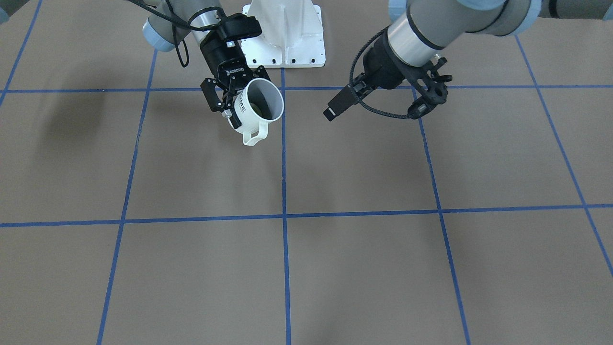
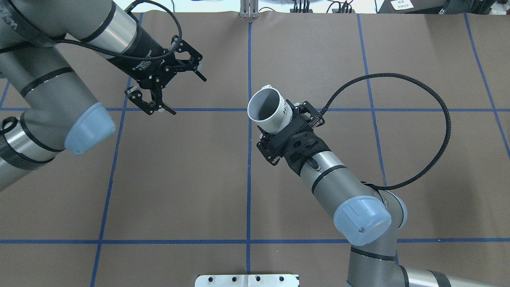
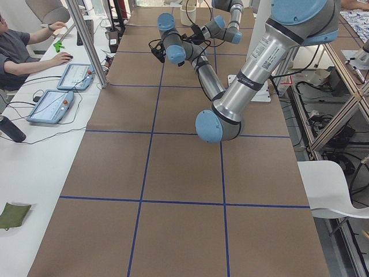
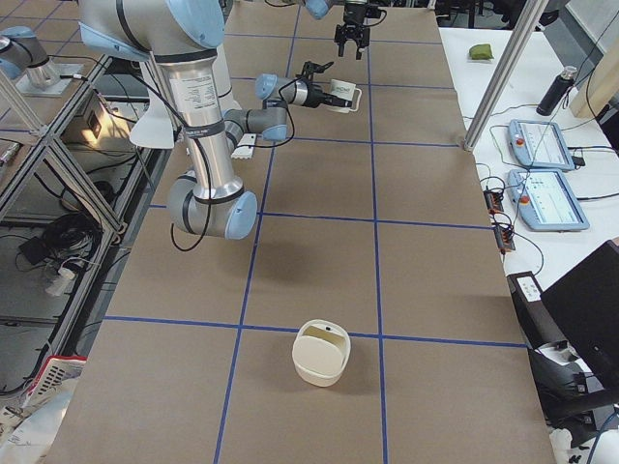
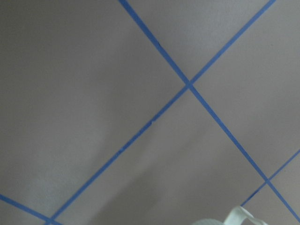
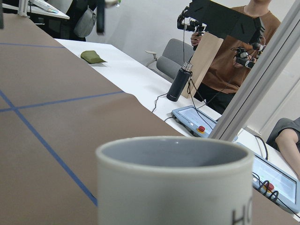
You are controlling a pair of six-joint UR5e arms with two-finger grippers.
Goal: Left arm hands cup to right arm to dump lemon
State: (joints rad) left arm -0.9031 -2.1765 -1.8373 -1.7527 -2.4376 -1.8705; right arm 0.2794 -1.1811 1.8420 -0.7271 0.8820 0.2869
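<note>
My right gripper point(image 1: 237, 96), marked ROBOTIQ, is shut on the white "HOME" cup point(image 1: 256, 112). It holds the cup tilted above the table by the centre tape line, handle hanging down. A dull yellow shape point(image 1: 259, 108) shows inside the cup. From overhead, the right gripper point(image 2: 289, 127) clamps the cup point(image 2: 267, 107) by its sides. My left gripper point(image 2: 188, 95) is open and empty, apart from the cup on its right. It also shows in the front view point(image 1: 373, 114). The cup's rim point(image 6: 173, 154) shows in the right wrist view. The cup's handle point(image 5: 240, 216) shows in the left wrist view.
A white base plate point(image 1: 287, 48) sits at the robot's side of the table. A white bowl-like container point(image 4: 321, 353) stands near the table's end on my right. Blue tape lines grid the brown table. Operators and tablets sit along the far side table point(image 4: 542, 174).
</note>
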